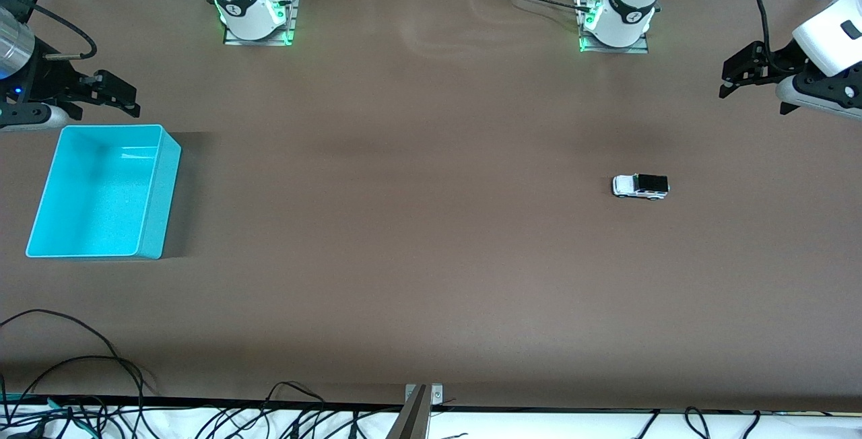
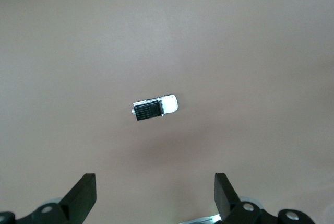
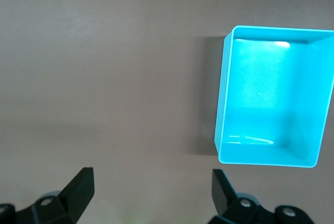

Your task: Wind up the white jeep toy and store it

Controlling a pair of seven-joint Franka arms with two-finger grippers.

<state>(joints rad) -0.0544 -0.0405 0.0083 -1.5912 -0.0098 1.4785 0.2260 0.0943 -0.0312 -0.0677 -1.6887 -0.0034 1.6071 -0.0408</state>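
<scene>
White jeep (image 1: 640, 186) sits alone, well apart from the bin (image 1: 153, 186); left gripper (image 1: 731, 78) spread empty nearby has its fingers lined up along its length, right gripper (image 1: 128, 101) waits released over bin's edge.

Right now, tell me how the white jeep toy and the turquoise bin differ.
The white jeep toy is tiny; the turquoise bin is far larger. The jeep is white with a black rear; the bin is plain turquoise. The jeep lies toward the left arm's end, the bin toward the right arm's. Both rest on the brown table.
</scene>
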